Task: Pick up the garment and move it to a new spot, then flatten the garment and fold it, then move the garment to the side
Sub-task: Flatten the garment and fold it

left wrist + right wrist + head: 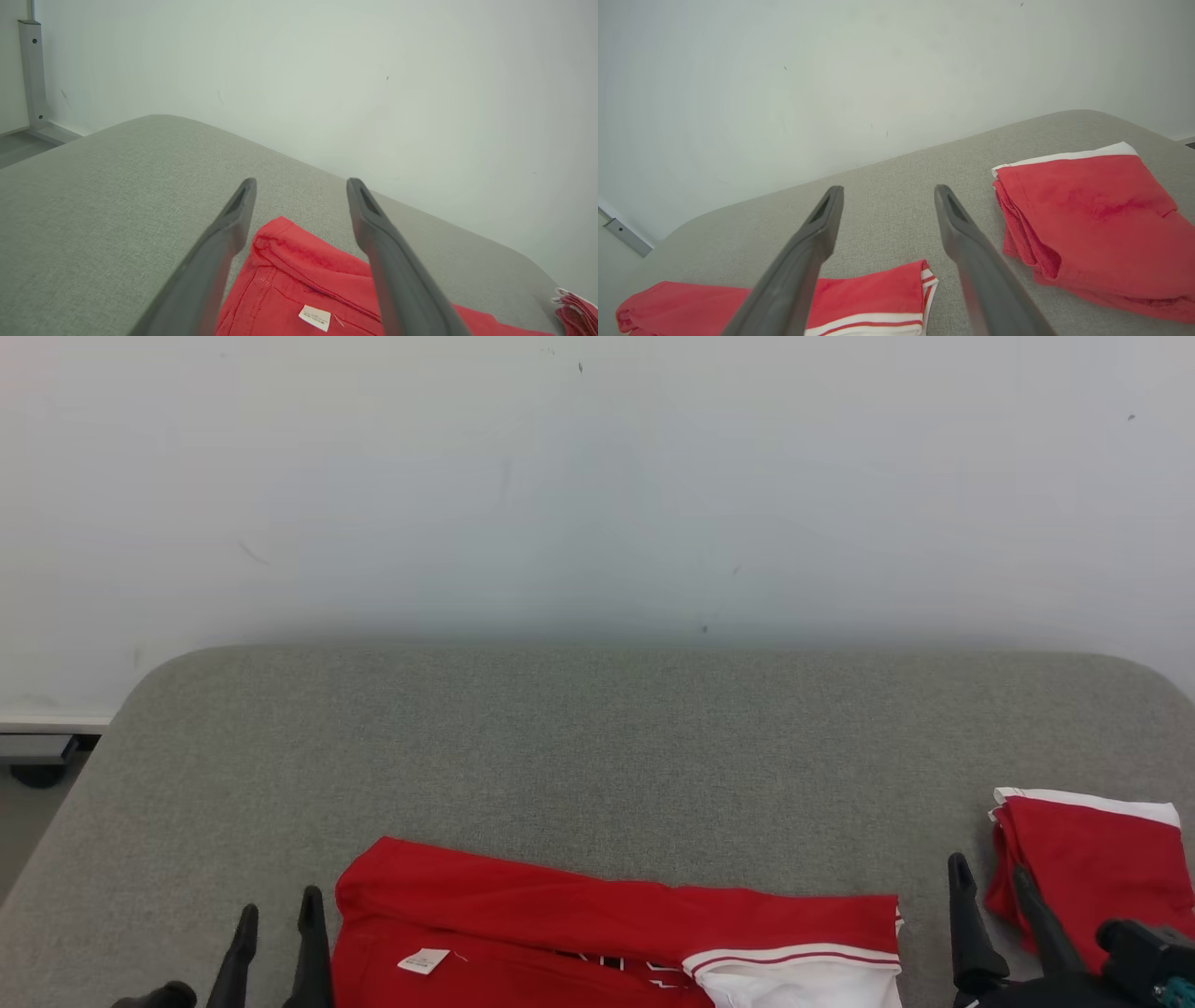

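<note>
Red, white-trimmed cloth garment (pixel 597 924) stretches sideways on grey fabric desk (pixel 597 756) between two empty, wide-open claws: left claw (pixel 279 902) just beside it, right claw (pixel 988 866) near.

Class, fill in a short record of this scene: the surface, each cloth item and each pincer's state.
table: grey fabric top
garment: red with white trim, lying along the table's near edge
label: white, showing on the garment
stack: folded red cloth with a white edge, at the right
left pincer: open, empty, by the garment's left end
right pincer: open, empty, by the garment's right end
</note>
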Controlling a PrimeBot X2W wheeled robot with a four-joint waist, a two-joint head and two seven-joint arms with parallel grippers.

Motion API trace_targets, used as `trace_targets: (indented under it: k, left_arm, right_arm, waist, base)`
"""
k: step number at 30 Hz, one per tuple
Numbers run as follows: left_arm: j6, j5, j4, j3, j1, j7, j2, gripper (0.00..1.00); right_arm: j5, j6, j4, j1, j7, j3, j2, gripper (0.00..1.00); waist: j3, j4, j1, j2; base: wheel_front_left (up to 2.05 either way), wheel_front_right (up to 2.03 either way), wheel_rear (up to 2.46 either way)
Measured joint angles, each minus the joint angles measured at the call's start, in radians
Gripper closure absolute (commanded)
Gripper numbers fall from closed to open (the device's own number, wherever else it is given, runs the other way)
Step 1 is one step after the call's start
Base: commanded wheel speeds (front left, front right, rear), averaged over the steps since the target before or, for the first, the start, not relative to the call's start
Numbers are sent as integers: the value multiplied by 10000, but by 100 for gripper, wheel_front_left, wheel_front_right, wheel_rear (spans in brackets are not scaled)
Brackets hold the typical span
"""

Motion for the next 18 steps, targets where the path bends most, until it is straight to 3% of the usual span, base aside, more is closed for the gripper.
trace_targets:
  k: [7,18]
  left_arm:
    - [-431,27,44,-474,176,2,-81,0]
    - [-539,414,213,-813,175,144,374,0]
  right_arm:
    - [23,54,493,-366,-173,291,134,0]
    - [-17,176,892,-386,-332,349,82,0]
  waist:
    - [70,23,0,1]
    - [218,12,0,1]
  base:
    - [0,0,0]
    - [0,0,0]
